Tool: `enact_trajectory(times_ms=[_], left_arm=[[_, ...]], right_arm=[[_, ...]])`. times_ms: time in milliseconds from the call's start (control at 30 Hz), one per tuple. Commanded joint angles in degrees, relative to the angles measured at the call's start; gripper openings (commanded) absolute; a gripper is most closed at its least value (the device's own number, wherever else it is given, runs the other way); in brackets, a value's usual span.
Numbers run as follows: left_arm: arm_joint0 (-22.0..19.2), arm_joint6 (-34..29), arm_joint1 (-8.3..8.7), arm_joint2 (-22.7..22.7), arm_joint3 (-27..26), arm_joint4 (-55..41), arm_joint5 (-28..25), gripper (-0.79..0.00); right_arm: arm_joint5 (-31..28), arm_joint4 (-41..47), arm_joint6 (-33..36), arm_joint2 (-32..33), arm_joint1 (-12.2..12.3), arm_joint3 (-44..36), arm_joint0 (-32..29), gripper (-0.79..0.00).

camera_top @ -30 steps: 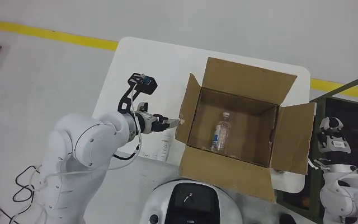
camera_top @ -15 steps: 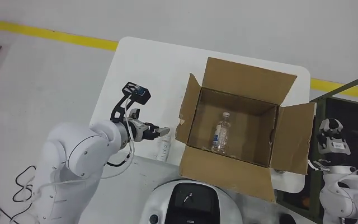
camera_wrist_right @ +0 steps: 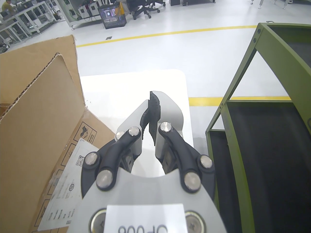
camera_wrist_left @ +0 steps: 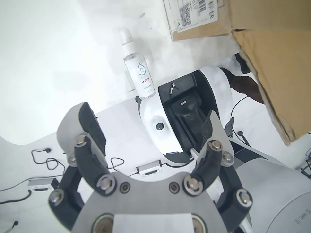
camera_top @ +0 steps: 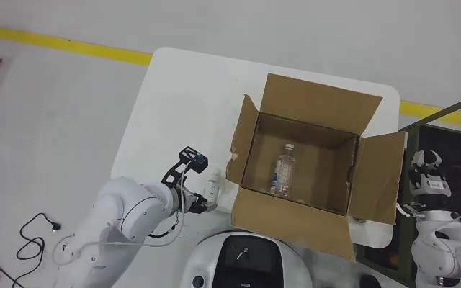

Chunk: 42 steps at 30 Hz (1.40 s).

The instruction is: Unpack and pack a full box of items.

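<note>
My left gripper hangs spread and empty, probably to take the spray bottle on the table at the box's 8 o'clock. A water bottle lies inside. My right gripper, pressed together, waits near 4 o'clock.

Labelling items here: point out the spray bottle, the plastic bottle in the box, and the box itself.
spray bottle (camera_wrist_left: 143,78), left wrist view, labelled body.
plastic bottle (camera_top: 283,173), top view, its middle.
box (camera_top: 320,104), top view, far flap.
</note>
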Motion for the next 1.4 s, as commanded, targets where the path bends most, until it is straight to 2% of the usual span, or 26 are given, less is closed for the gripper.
enact_trajectory(times_ms=[0,167,267,633,1233,1367], left_arm=[[-0.7,0.0,0.02,1.0,0.9,-0.4,1.9,0.000],[-1.7,0.0,-0.14,3.0,3.8,1.5,6.9,0.000],[-1.9,0.5,-0.34,4.6,4.6,2.7,8.0,0.000],[-1.4,1.4,-0.77,7.8,5.6,4.8,8.5,0.000],[-1.4,1.4,-0.77,7.8,5.6,4.8,8.5,0.000],[0.1,4.4,-0.84,8.8,5.3,5.4,7.4,0.000]], right_arm=[[0.1,0.3,-0.1,0.1,0.0,-0.1,-0.1,-0.785],[0.0,0.7,0.0,0.2,-0.1,-0.3,-0.4,-0.785],[-0.3,0.8,-0.1,0.2,-0.1,-0.4,-0.4,-0.785],[-0.7,1.2,-0.4,0.8,-0.1,-0.4,-0.7,-0.785],[-2.5,3.9,-0.7,2.9,-0.1,-2.1,-2.6,-0.785],[-2.5,3.9,-0.7,2.9,-0.1,-2.1,-2.6,-0.785]])
